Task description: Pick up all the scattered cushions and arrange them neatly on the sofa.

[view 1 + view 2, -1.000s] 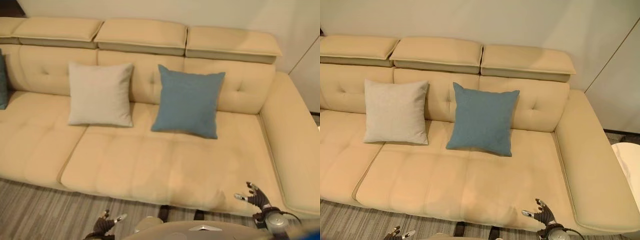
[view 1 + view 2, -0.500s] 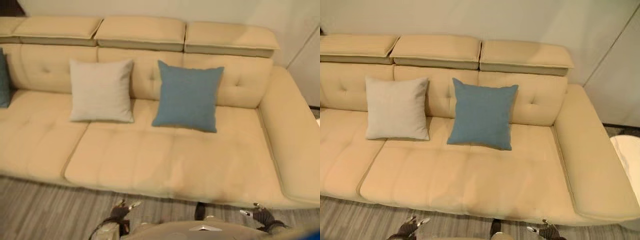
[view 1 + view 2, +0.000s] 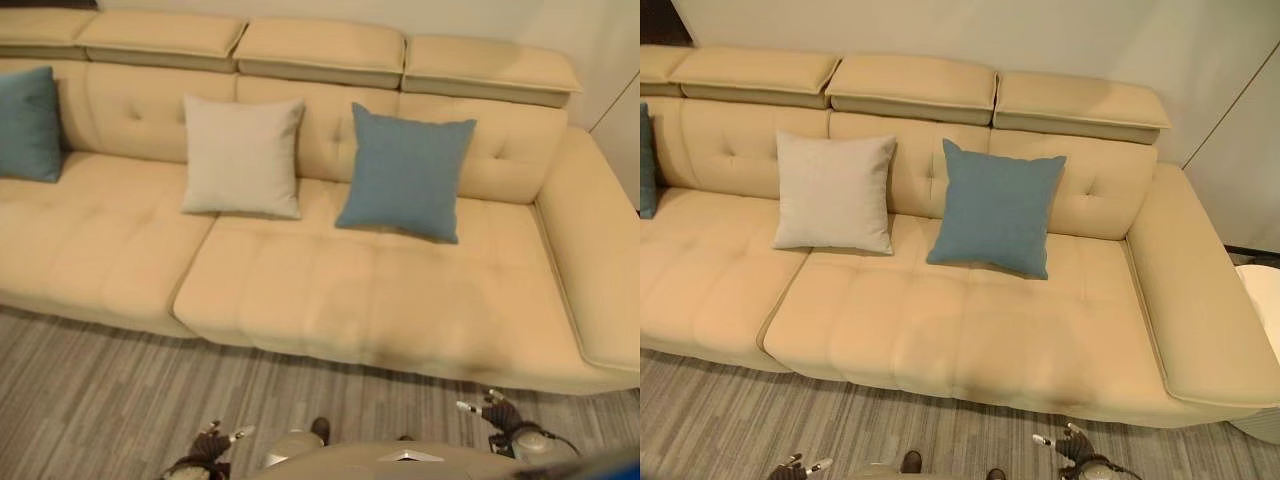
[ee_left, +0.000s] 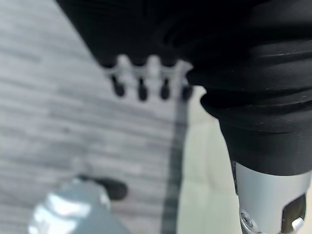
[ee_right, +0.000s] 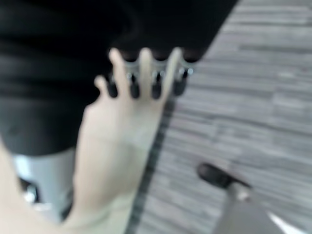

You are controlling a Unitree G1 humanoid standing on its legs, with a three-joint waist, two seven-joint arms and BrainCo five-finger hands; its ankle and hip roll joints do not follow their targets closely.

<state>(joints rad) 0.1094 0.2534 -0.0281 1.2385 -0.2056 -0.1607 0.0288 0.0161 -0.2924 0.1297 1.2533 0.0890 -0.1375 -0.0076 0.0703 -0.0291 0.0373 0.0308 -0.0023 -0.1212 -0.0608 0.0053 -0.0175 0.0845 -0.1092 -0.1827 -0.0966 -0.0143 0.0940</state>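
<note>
Nearest, low over the grey striped floor [image 3: 90,400]: left hand [image 3: 208,446] at the near left, right hand [image 3: 500,413] at the near right, both with fingers loosely spread, relaxed and grasping nothing. Same reading from each wrist view, fingers [image 4: 141,85] straight in a row above the floor, right fingers [image 5: 146,73] likewise, nothing between them and the thumb.

Beyond the hands, well apart from both, the beige sofa [image 3: 380,310] stretching across from left to right, its front edge just past the right hand. On the seat, leaning upright against the backrest, three cushions counted: two blue and one off-white. Farthest left, a blue cushion [image 3: 28,123] at the edge of view. Next, near the middle, the off-white cushion [image 3: 243,156], standing square. Just to its right, not touching, the second blue cushion [image 3: 405,172], slightly tilted. All three far from either hand, across the full depth of the seat. No cushions seen on the floor.

Farther still, four padded headrests [image 3: 910,82] along the top of the back, then a pale wall [image 3: 940,25]
</note>
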